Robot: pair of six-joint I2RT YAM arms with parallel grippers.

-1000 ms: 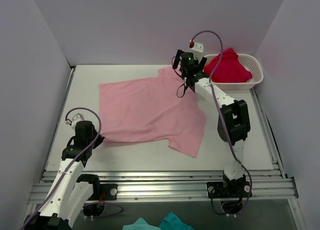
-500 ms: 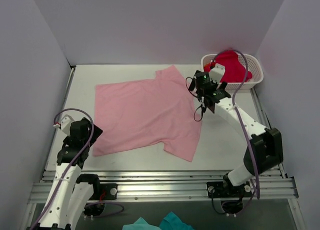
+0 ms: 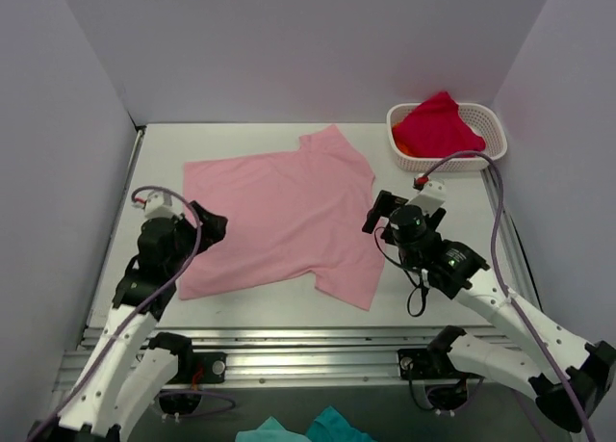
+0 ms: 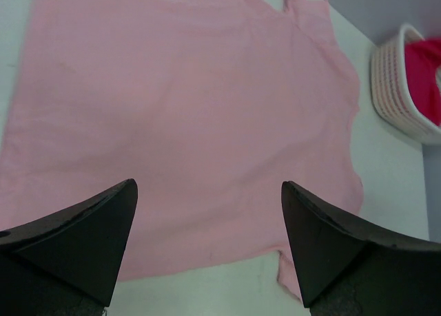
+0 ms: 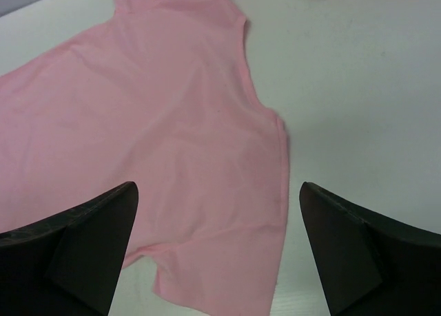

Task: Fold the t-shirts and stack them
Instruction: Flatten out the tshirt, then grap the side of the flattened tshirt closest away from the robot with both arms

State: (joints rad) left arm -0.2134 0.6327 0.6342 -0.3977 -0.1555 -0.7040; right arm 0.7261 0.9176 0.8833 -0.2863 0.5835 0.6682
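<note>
The light pink t-shirt (image 3: 279,216) lies spread flat in the middle of the table, one sleeve pointing to the far side and one to the near right. The crimson red t-shirt (image 3: 438,124) is heaped in the white basket (image 3: 496,142) at the far right. My left gripper (image 3: 207,225) hovers open over the pink shirt's left edge. In the left wrist view the pink t-shirt (image 4: 179,109) shows between the spread jaws of the left gripper (image 4: 208,188). My right gripper (image 3: 380,216) is open above the shirt's right edge. The right wrist view has the right gripper (image 5: 218,186) over the pink t-shirt (image 5: 151,123), empty.
The basket (image 4: 393,82) with the red t-shirt (image 4: 424,68) also appears at the left wrist view's right edge. Grey walls enclose the table on three sides. Metal rails (image 3: 308,360) run along the near edge, with teal cloth (image 3: 298,429) below them.
The right arm pulled back from beside the basket to the pink shirt's near right side. The left gripper opened, let go of the shirt's left corner and rose over that edge.
</note>
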